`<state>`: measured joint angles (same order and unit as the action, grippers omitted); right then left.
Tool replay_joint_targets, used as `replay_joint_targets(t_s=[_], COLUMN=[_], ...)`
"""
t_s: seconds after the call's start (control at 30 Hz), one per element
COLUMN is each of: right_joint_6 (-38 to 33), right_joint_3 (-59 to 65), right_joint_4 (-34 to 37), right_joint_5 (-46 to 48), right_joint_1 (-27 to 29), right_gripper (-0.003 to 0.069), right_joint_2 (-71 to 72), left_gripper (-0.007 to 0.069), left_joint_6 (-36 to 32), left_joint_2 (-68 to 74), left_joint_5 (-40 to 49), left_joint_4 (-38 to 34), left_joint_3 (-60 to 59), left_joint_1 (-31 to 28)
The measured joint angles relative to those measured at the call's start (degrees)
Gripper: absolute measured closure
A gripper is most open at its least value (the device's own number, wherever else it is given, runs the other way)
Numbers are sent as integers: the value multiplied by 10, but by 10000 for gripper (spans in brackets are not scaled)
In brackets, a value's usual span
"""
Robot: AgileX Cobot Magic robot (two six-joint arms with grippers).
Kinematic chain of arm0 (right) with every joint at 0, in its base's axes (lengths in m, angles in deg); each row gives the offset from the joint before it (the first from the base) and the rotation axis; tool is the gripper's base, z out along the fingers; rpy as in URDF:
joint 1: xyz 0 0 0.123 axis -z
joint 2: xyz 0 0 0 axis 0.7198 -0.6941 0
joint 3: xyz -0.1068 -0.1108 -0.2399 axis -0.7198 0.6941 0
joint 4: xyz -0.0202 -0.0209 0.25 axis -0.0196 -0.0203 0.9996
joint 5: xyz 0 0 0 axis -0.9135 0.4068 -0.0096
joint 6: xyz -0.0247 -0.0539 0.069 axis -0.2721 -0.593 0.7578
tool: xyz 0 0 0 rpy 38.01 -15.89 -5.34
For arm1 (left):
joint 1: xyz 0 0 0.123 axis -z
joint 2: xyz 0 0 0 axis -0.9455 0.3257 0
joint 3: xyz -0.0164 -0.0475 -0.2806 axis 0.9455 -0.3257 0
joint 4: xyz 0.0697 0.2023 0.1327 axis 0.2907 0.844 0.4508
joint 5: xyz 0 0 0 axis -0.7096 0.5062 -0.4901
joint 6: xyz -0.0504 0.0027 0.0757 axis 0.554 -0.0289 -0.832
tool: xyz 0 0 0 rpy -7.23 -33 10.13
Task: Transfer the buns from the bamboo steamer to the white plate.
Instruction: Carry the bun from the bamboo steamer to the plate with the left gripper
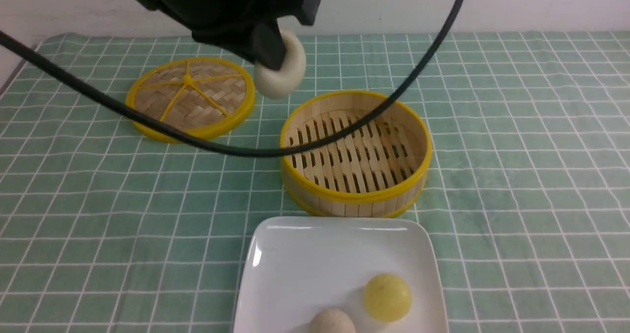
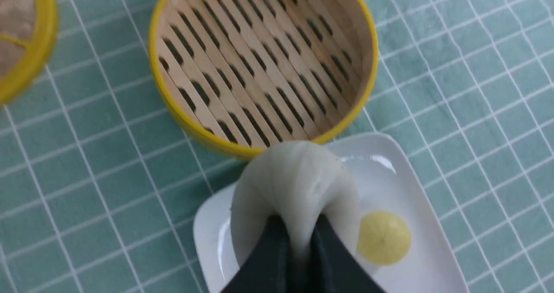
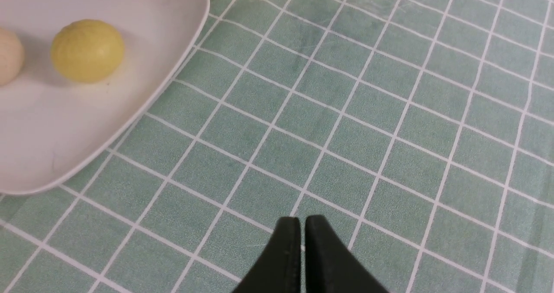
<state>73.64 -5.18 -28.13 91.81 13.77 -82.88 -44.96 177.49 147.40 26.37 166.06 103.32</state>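
While the left pincer (image 2: 298, 236) clamps a soft white bun (image 2: 298, 185) in the air, creasing its dough, the round bamboo steamer (image 1: 354, 202) of pale slats and yellow rims stands just behind the glossy rounded-square white plate (image 1: 305, 254). On it a smooth yellow bun (image 1: 387, 297) sits just beside a cream-beige bun (image 1: 332, 323). The right pincer (image 3: 301, 228) is closed on nothing, its dark tips nearly meeting. A woven lid (image 1: 189, 97) lies flat on the tabletop (image 1: 517, 151), which is spread with a soft green cloth (image 1: 98, 225) gridded in white, before a plain white wall (image 1: 541, 3).

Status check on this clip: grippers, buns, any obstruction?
Left gripper shut on white bun, aloft. Right gripper shut, empty. Bamboo steamer empty; yellow bun, beige bun on white plate. Nothing blocking plate.
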Motion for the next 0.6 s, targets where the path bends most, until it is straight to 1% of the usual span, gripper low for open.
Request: replay_joint_targets(t_s=[0.1, 0.2, 0.33, 0.47, 0.6], right_joint_6=[0, 0, 0, 0, 0], right_joint_3=[0, 0, 0, 0, 0], right_joint_4=[0, 0, 0, 0, 0], right_joint_5=[-1, -1, -3, -3, -3], right_joint_1=[0, 0, 0, 0, 0], right_gripper=[617, 612, 610, 609, 609], right_joint_2=[0, 0, 0, 0, 0], left_gripper=[593, 593, 591, 588, 573], left_joint_6=[5, 8, 9, 9, 9], left_joint_2=[2, 21, 64, 128, 164], left_joint_5=[0, -3, -64, -137, -165], left_joint_4=[-4, -7, -9, -9, -7], left_joint_3=[-56, -150, -226, -243, -243], left_joint_1=[18, 55, 93, 111, 113])
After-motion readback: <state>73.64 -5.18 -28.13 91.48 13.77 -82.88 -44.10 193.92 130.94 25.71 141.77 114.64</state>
